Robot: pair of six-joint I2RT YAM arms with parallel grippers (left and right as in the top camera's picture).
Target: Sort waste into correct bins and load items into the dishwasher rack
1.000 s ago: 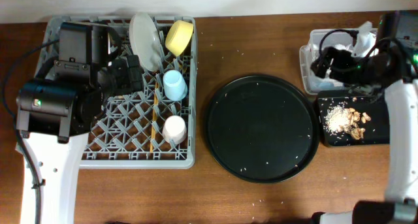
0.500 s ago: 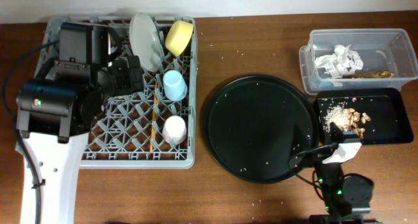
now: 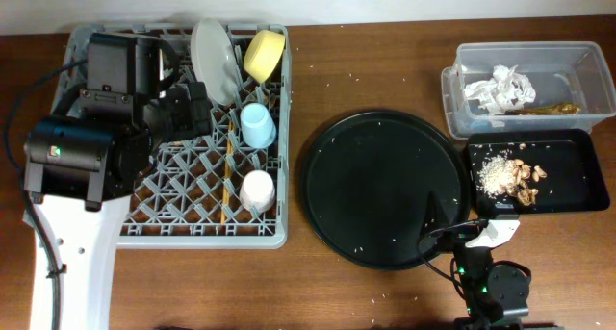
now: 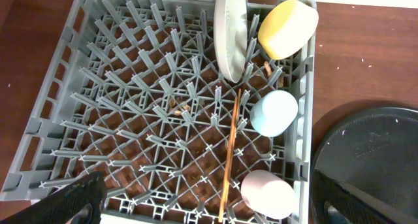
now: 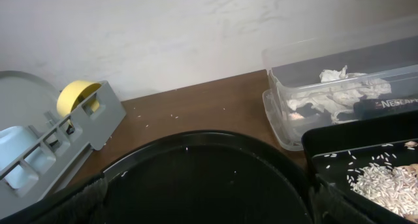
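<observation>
The grey dishwasher rack (image 3: 192,236) holds the white plate (image 3: 212,56), yellow bowl (image 3: 264,53), light blue cup (image 3: 257,124), pink-white cup (image 3: 257,190) and chopsticks (image 3: 227,176). My left gripper (image 3: 197,109) hovers over the rack, open and empty (image 4: 209,211). The clear tub (image 3: 577,56) holds white napkins (image 3: 496,88) and the gold-brown wrapper (image 3: 549,109). The shallow black tray (image 3: 577,176) holds rice (image 3: 496,174) and tan scraps (image 3: 527,179). My right gripper (image 3: 462,232) is low at the table's front, open and empty (image 5: 209,211), facing across the round black tray toward the wall.
The large round black tray (image 3: 385,188) lies mid-table with a few rice grains on it, and fills the foreground of the right wrist view (image 5: 209,178). Stray rice grains dot the brown table. A white wall stands behind the table.
My right arm has drawn back from over the clear tub to the table's front edge and sunk lower. The left arm and the rack's contents have not moved.
</observation>
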